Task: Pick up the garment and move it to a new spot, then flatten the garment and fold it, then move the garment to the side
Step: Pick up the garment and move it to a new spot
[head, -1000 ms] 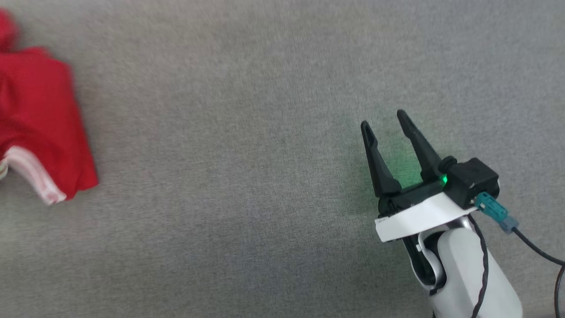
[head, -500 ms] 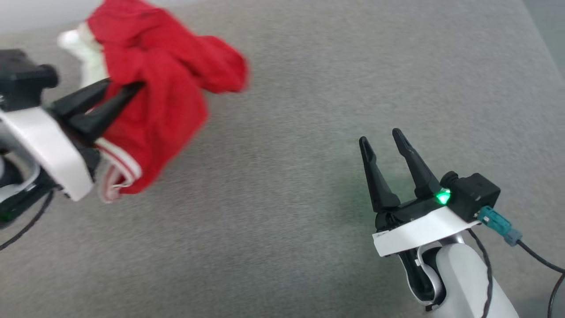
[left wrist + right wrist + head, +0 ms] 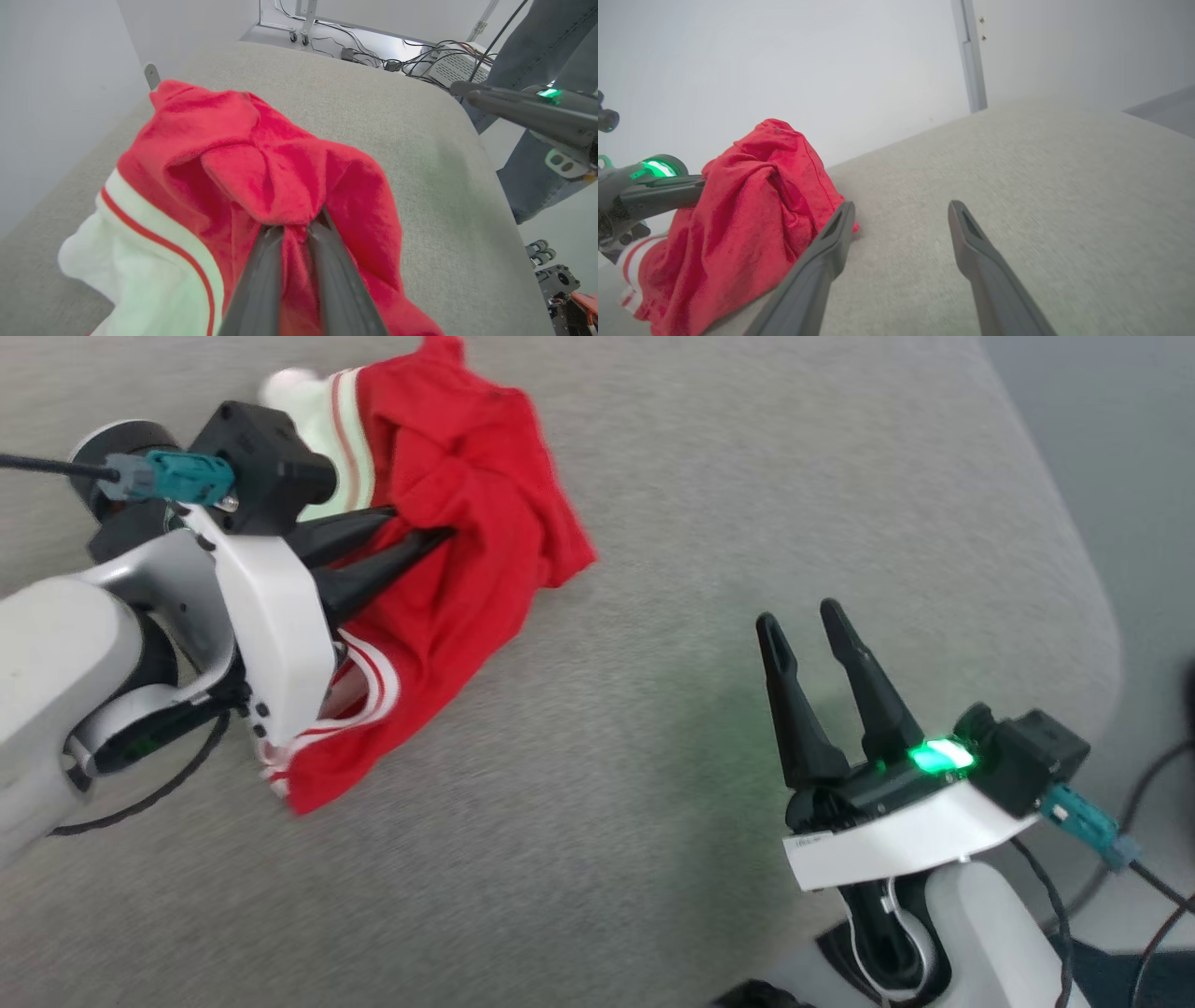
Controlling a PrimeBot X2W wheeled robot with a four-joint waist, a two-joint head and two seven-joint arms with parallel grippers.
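Left arm reaches in from the left side of head view, pale forearm [image 3: 56, 653] low, wrist bent so the fingers point across the grey padded surface [image 3: 747, 476] toward the right. Left claw [image 3: 425, 523] is clamped on a raised fold of the garment [image 3: 495, 476], fingers nearly together with red cloth pinched between them. Garment sits bunched on the far left part of the surface, lower edge on the fabric. Its white sleeve panel [image 3: 317, 411] is on the far side and its striped trim [image 3: 369, 677] lies by the left wrist.

Right arm rises from the lower right. Right claw [image 3: 798, 614] points away from the robot with fingers spread and nothing between them, over bare surface, well apart from the garment. Green light [image 3: 938, 754] is lit at its base.

White band [image 3: 896, 840] on the right wrist carries small print, too small to read.
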